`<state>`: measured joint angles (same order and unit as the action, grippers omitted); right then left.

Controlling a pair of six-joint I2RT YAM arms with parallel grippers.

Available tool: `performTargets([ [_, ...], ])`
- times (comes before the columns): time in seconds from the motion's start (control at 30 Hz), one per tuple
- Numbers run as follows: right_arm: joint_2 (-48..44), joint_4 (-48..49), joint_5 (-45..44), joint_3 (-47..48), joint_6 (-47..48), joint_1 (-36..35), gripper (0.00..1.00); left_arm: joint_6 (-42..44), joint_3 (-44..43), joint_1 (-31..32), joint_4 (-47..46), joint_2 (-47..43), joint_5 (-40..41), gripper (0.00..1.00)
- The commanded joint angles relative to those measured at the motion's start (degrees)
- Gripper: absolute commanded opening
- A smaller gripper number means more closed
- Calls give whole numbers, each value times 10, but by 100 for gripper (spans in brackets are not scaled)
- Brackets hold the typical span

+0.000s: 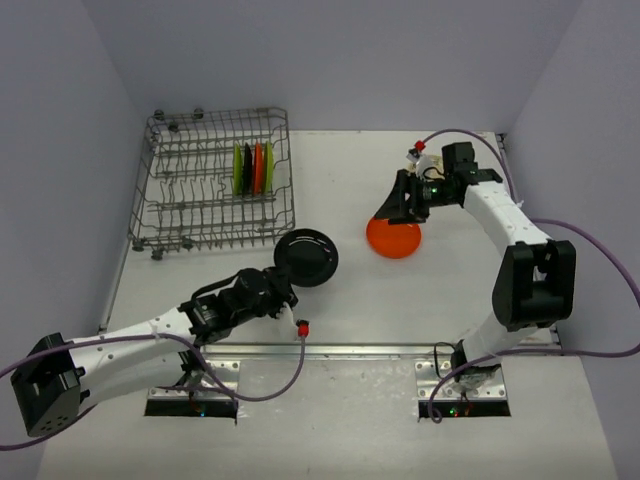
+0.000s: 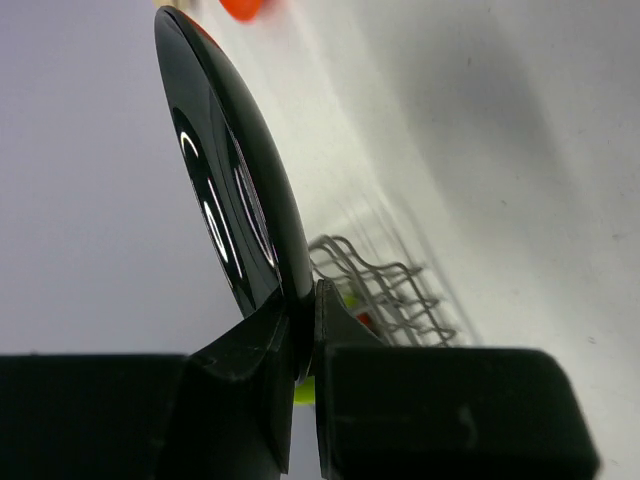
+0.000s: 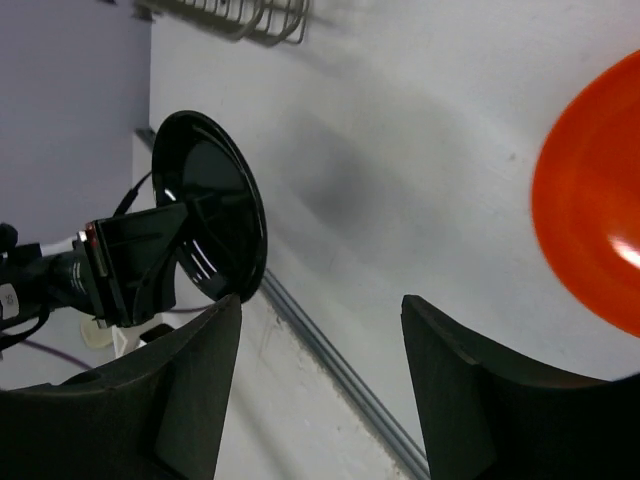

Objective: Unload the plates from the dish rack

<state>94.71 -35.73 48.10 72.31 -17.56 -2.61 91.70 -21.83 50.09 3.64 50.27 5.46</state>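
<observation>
**Black plate clear of the rack, pinched in the left arm's fingers**

From where I stand, the left gripper (image 1: 287,292) has its two fingers closed tight on the rim of a glossy black round plastic plate (image 1: 308,256). The left wrist camera shows it plainly: the black pads (image 2: 268,345) squeeze the plate's lower edge from both sides. The plate juts out beyond the fingers, just off the near right corner of the rectangular grey wire dish rack (image 1: 170,190). I cannot tell whether its edge touches the white table (image 1: 450,310).

The rack sits at the far left of the table. In its right-hand part, several thin plates stand on edge between the tines. One is a lime green plate (image 1: 238,170), and an orange plate (image 1: 259,168) stands beside it.

Over on the right, the right gripper (image 1: 405,205) has its fingers spread wide with nothing between them. An orange round plate (image 1: 394,238) lies flat on the table just beside it, well apart from the rack. In the right wrist view that plate fills the right edge, outside the gap between the fingers.
</observation>
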Motion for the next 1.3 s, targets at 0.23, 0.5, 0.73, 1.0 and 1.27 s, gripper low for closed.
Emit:
performTargets([
  [0.23, 9, 22, -2, -29, -3, -152, 56, 160, 7, 76, -139, -3, 30, 0],
  [0.5, 13, 23, -14, -20, 10, -174, 17, 124, -15, 82, -147, 26, 41, 0],
  [0.73, -8, 23, -35, -39, 24, -149, 0, 12, -57, 84, -148, 52, 92, 74],
  [1.0, 26, 22, -54, -28, 59, 51, 0, -316, -258, 4, -13, 128, 143, 100],
  [1.27, 142, 8, -81, 40, 91, 136, 0, -697, -572, -234, 186, 288, 59, 100],
])
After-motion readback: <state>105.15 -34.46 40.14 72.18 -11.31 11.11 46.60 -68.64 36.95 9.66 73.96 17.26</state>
